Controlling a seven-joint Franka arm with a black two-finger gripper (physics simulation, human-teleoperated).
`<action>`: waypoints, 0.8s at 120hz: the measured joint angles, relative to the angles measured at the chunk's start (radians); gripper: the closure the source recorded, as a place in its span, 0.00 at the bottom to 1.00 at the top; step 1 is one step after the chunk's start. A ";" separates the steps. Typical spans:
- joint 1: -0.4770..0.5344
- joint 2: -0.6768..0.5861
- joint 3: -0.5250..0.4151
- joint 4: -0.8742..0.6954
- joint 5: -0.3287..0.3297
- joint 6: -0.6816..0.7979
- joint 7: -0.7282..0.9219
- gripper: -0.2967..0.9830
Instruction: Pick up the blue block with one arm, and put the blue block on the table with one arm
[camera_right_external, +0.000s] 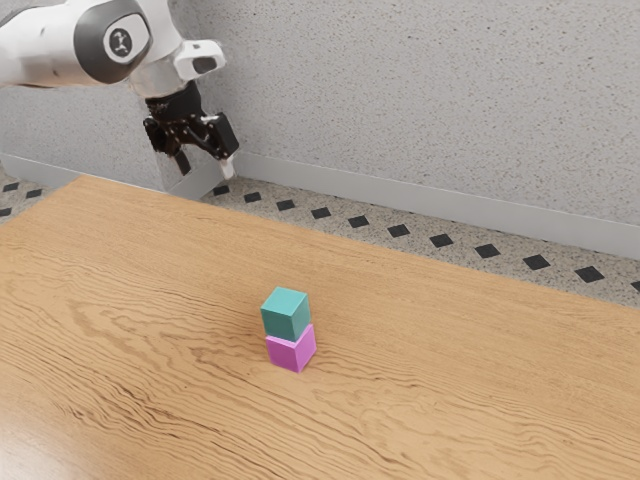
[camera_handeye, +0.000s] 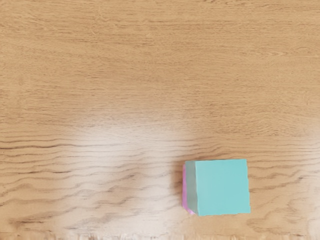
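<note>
Well, both pick and place remain: my gripper (camera_right_external: 204, 165) hangs empty, jaws apart, above the table (camera_right_external: 450, 330), the blue block (camera_right_external: 286, 314) below it atop the pink block (camera_right_external: 291, 351).

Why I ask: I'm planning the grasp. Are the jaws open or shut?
Open: in the exterior view the jaws stand apart, away from the teal block.
</note>
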 joint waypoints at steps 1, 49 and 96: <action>0.002 -0.005 0.002 -0.003 0.001 -0.008 0.001 0.26; 0.001 -0.126 -0.197 -0.294 0.054 0.015 -0.063 0.26; 0.003 -0.114 -0.192 -0.433 -0.018 0.151 -0.132 0.28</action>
